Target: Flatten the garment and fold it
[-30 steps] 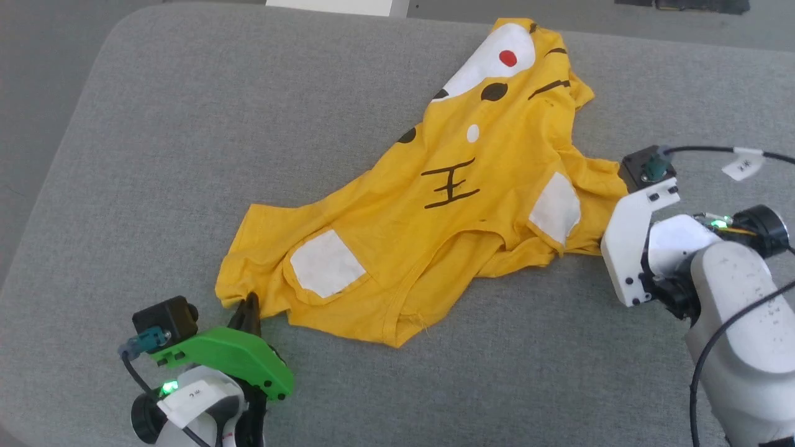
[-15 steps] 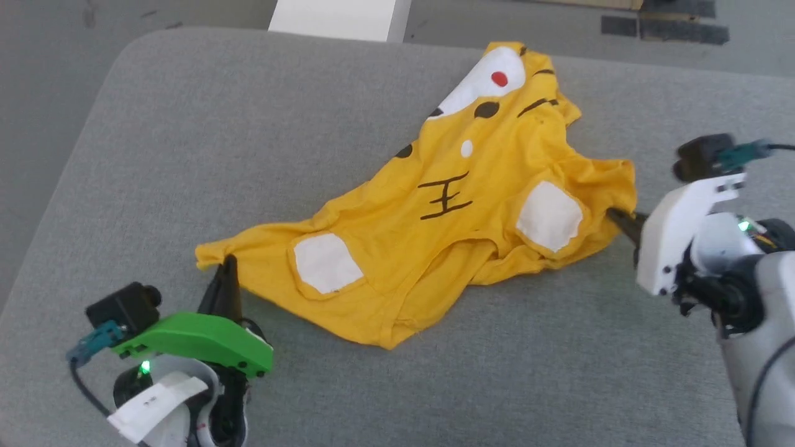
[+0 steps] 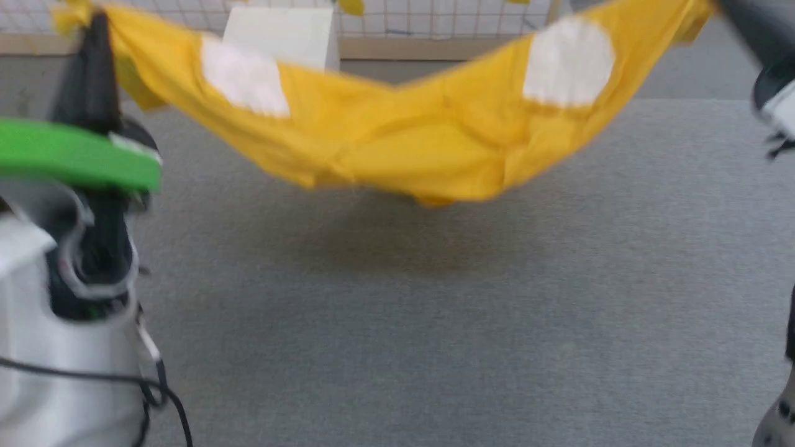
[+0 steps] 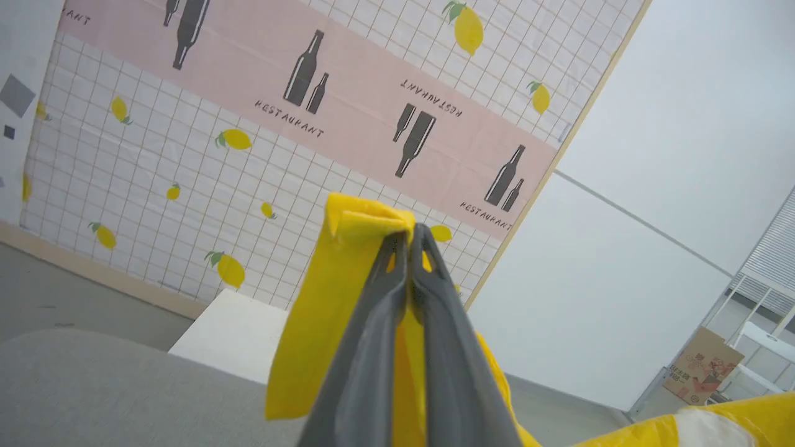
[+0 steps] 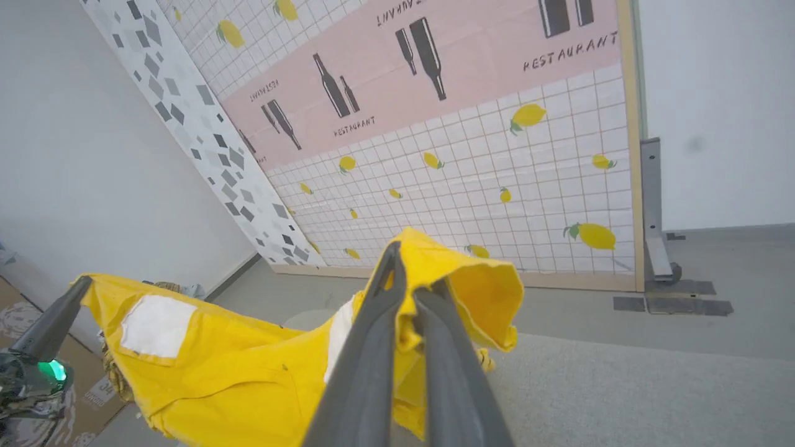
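The grey surface [image 3: 435, 323] sits beneath the garment [image 3: 404, 155], which hangs above it like a hammock. Its sagging middle is clear of the surface and casts a shadow there. By my reading the task is at an early stage: the garment is lifted and spread, not yet laid flat, and nothing is folded. The left pincer [image 4: 410, 239] is clenched on a yellow edge above the surface's left side. The right pincer [image 5: 407, 276] is clenched on the opposite edge. The head view is blurred and most of the print is hidden, so I cannot tell which corners are held.
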Controlling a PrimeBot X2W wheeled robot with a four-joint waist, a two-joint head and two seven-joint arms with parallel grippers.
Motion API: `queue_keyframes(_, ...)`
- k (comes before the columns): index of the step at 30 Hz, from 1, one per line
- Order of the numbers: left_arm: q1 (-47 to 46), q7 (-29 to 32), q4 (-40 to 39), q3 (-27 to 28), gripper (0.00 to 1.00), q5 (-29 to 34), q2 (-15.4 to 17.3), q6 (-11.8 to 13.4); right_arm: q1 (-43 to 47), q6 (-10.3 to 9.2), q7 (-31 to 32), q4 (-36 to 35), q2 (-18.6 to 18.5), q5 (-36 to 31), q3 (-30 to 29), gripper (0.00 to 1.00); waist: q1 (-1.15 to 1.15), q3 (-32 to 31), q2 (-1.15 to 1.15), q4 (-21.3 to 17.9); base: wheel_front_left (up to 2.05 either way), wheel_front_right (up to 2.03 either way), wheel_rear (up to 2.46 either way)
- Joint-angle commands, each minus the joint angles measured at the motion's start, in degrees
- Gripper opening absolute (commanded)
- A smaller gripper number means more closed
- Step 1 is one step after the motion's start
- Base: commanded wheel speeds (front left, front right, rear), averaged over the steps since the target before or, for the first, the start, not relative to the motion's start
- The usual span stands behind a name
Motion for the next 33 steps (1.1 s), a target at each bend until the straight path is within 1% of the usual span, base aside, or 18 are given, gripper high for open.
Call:
queue_keyframes(1, -3.61, 0.36, 1.0, 0.29, 0.0, -0.04, 0.83, -0.06, -2.74, -0.06, 0.07, 0.56, -0.22, -1.53, -0.47, 0.0, 0.0, -1.99, 0.0, -2.66, 0.0, 0.0, 0.0)
queue_keyframes(4, -11.8, 0.96, 5.15, 0.13, 0.0, 0.85, 2.55, -0.22, -9.5, -0.06, -0.14, 3.39, -0.22, -4.85, -1.97, 0.0, 0.0, -1.6, 0.0, -3.4, 0.0, 0.0, 0.0)
queue_keyframes(9, -23.64, 1.42, 14.61, -0.58, 0.0, 1.35, 3.27, -0.09, -19.99, -0.06, -1.29, 10.76, 1.33, -9.84, -4.33, 0.0, 0.0, 0.31, 0.0, -4.49, 0.0, 0.0, 0.0)
queue_keyframes(10, -25.76, 1.64, 16.94, -1.23, 0.0, 2.37, 4.05, -0.17, -22.01, -0.06, -1.49, 12.56, 1.7, -11.02, -4.58, 0.0, 0.0, 1.05, 0.0, -4.77, 0.0, 0.0, 0.0)
queue_keyframes(12, -29.46, 1.83, 20.84, -1.88, 0.0, 2.91, 4.24, -0.12, -25.32, -0.06, -2.33, 15.31, 2.03, -13.27, -4.58, 0.0, 0.0, 2.51, 0.0, -5.15, 0.0, 0.0, 0.0)
queue_keyframes(15, -34.52, 2.7, 25.87, -3.71, 0.0, 5.18, 5.5, 0.03, -29.98, -0.06, -3.44, 19.06, 2.81, -15.97, -4.93, 0.0, 0.0, 5.62, 0.0, -5.87, 0.0, 0.0, 0.0)
queue_keyframes(17, -38.43, 3.21, 29.3, -5.28, 0.0, 7.4, 6.48, 0.44, -33.16, -0.06, -4.4, 21.08, 2.29, -19.35, -3.18, 0.0, 0.0, 8.34, 0.0, -6.41, 0.0, 0.0, 0.0)
queue_keyframes(20, -44.43, 3.68, 32.35, -6.76, 0.0, 10.45, 7.96, 1.6, -38.22, -0.06, -6.87, 23.66, 2.52, -22.75, -2.46, 0.0, 0.0, 12.94, 0.0, -7.6, 0.0, 0.0, 0.0)
queue_keyframes(23, -50.36, 2.29, 33.99, -8.22, 0.0, 13.63, 9.06, 2.35, -43.57, -0.06, -11.77, 26.47, 3.73, -25.57, -3.56, 0.0, 0.0, 16.58, 0.0, -8.45, 0.0, 0.0, 0.0)
queue_keyframes(26, -54.52, 0.81, 34.64, -9.1, 0.0, 15.3, 9.33, 2.53, -47.36, -0.06, -16.79, 28.99, 5.0, -26.9, -4.59, 0.0, 0.0, 18.91, 0.0, -9.02, 0.0, 0.0, 0.0)
queue_keyframes(29, -57.49, -1.01, 35.05, -8.84, 0.0, 15.29, 8.95, 2.53, -49.81, -0.06, -20.02, 31.94, 5.75, -27.29, -4.71, 0.0, 0.0, 20.86, 0.0, -9.25, 0.0, 0.0, 0.0)
queue_keyframes(33, -57.55, -2.44, 36.62, -8.54, 0.0, 14.43, 8.57, 1.85, -49.95, -0.06, -21.68, 34.72, 5.63, -26.04, -4.58, 0.0, 0.0, 22.19, 0.0, -8.59, 0.0, 0.0, 0.0)
